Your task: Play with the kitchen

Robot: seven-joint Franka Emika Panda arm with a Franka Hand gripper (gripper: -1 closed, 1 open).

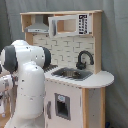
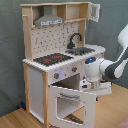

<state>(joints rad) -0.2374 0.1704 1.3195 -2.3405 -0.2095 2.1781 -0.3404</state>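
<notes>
While the toy kitchen (image 2: 60, 60) is standing on the wood floor (image 2: 112, 112) against a grey curtain (image 1: 115, 45) | oven door (image 2: 74, 102) is hanging open, swung outward | white arm (image 2: 102, 67) is reaching in just above it | pincer grip: cannot tell.

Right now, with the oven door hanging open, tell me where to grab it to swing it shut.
Grip the bar handle near the oven door's top edge, coming from the front, probably slightly above. The door swings outward on its left side hinge, so the handle's right end gives most leverage.
</notes>
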